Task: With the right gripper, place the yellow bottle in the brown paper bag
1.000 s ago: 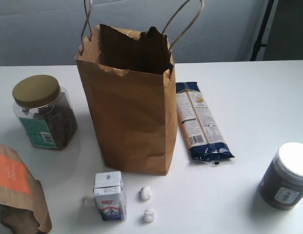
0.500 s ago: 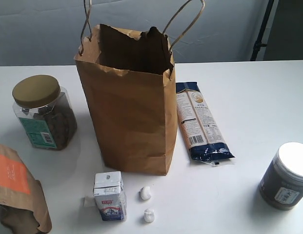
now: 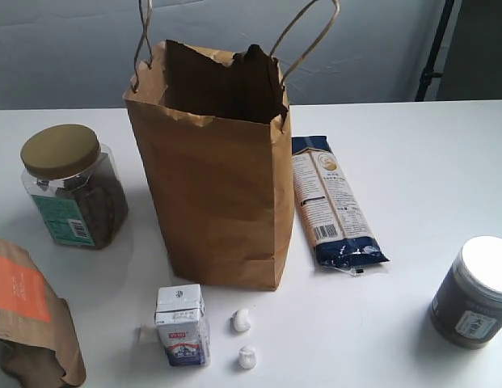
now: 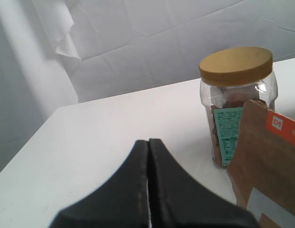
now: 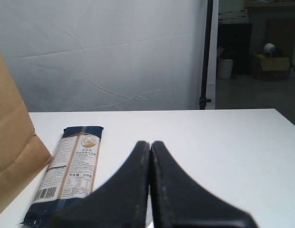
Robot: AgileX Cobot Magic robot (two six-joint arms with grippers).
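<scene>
The brown paper bag (image 3: 214,178) stands upright in the middle of the white table, its torn rim open and its two cord handles up; one side of it shows in the right wrist view (image 5: 14,156). The yellow bottle is not in any view. My right gripper (image 5: 150,143) is shut with nothing in it, well above the table beside the noodle packet. My left gripper (image 4: 148,141) is shut and empty too, near the gold-lidded jar. Neither arm shows in the exterior view.
A clear jar with a gold-olive lid (image 3: 71,186) (image 4: 237,99) and a brown pouch with an orange label (image 3: 28,311) (image 4: 268,161) are on the left. A noodle packet (image 3: 331,202) (image 5: 69,171) lies right of the bag. A dark jar (image 3: 474,291), small carton (image 3: 183,325) and two white candies (image 3: 241,321) sit in front.
</scene>
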